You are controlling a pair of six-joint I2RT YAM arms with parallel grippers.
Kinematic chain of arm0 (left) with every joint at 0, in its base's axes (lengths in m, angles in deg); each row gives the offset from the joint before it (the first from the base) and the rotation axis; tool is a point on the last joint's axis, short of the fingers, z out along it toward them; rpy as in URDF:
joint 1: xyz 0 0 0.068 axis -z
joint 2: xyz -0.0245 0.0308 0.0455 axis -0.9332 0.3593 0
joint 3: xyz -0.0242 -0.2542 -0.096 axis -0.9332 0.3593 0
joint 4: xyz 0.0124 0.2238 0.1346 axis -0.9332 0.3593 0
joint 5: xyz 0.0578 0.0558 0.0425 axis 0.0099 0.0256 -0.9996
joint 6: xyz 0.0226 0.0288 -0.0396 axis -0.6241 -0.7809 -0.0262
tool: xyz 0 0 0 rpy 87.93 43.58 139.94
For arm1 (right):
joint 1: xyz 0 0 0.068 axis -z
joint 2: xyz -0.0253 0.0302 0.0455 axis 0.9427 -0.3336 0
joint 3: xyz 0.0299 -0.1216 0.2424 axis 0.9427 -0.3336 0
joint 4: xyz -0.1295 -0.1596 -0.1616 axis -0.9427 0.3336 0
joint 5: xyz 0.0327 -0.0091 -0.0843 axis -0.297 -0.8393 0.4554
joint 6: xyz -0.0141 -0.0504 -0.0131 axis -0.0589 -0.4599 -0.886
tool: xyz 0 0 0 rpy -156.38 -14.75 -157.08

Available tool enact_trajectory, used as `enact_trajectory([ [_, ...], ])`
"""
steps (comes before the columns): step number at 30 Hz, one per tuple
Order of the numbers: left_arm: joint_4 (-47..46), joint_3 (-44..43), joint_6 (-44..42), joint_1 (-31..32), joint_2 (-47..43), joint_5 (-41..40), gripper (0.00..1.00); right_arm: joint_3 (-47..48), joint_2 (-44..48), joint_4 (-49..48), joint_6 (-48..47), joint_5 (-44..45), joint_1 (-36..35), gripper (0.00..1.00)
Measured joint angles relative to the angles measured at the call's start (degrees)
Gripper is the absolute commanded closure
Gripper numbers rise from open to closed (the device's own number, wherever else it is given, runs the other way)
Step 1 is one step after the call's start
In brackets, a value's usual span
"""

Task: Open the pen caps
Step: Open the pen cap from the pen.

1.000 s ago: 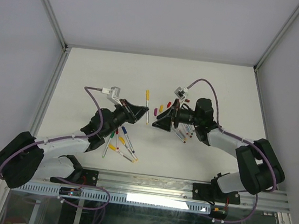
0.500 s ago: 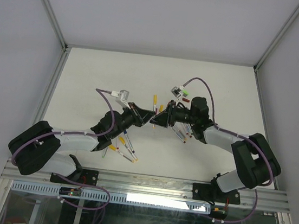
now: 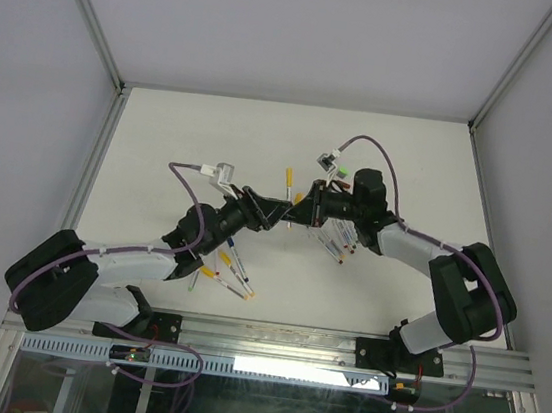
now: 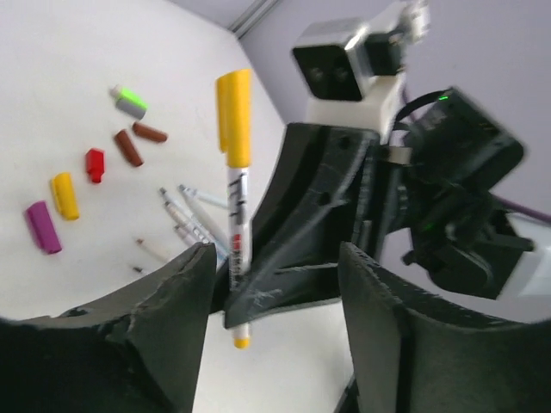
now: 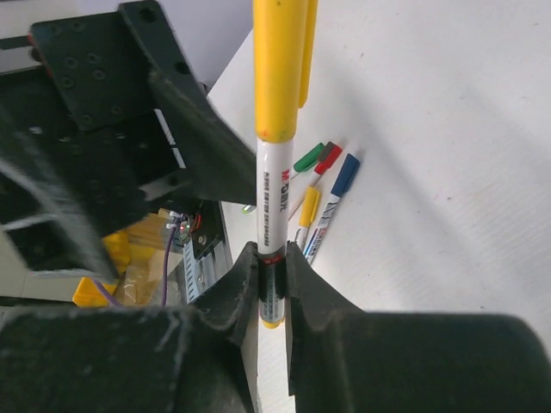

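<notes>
Well, white table [image 3: 163, 142], pale grey walls [image 3: 278, 25] round it, metal rail [image 3: 270, 339] at near edge. Right tool [image 5: 272, 258] is clamped on the barrel of a pen [image 5: 274, 185] over mid-table, yellow cap [image 5: 277, 60] on. Left tool [image 4: 275, 275] stands wide either side of it, no grip. Loose caps [image 4: 63, 194] lie on the table beyond; other capped pens [image 5: 323, 168] below.
</notes>
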Motion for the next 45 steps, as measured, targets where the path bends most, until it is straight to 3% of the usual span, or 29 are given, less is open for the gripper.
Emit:
enact_trajectory([
  [4, 0.02, 0.85, -2.93, -0.04, -6.19, 0.02, 0.10, 2.62, 0.04, 6.58, -6.58, -4.42, 2.99, 1.00],
  [8, 0.04, 2.23, -5.97, -0.17, -11.63, 0.44, 0.02, 7.41, 0.39, 19.04, -18.64, -10.03, 5.09, 1.00],
  [13, 2.58, 2.56, -8.20, -2.51, -16.00, 5.09, 0.01, 14.47, 2.45, 39.89, -38.51, -15.28, 7.26, 1.00],
  [19, 5.40, 2.56, -8.74, -3.89, -16.85, 11.56, 0.01, 15.37, 7.76, 52.83, -50.45, -15.45, 11.63, 1.00],
  [27, 4.24, 2.67, -8.41, -3.91, -14.60, 16.09, 0.01, 15.37, 7.87, 61.40, -56.74, -12.68, 11.85, 1.00],
  [37, -4.61, 4.83, -2.25, -4.31, -7.28, 15.96, 0.01, 15.37, 7.82, 62.84, -58.80, -8.59, 9.20, 1.00],
  [45, -5.79, 4.83, 2.97, -4.63, -5.38, 12.72, 0.04, 15.37, 7.76, 63.23, -59.12, -4.48, 6.84, 1.00],
])
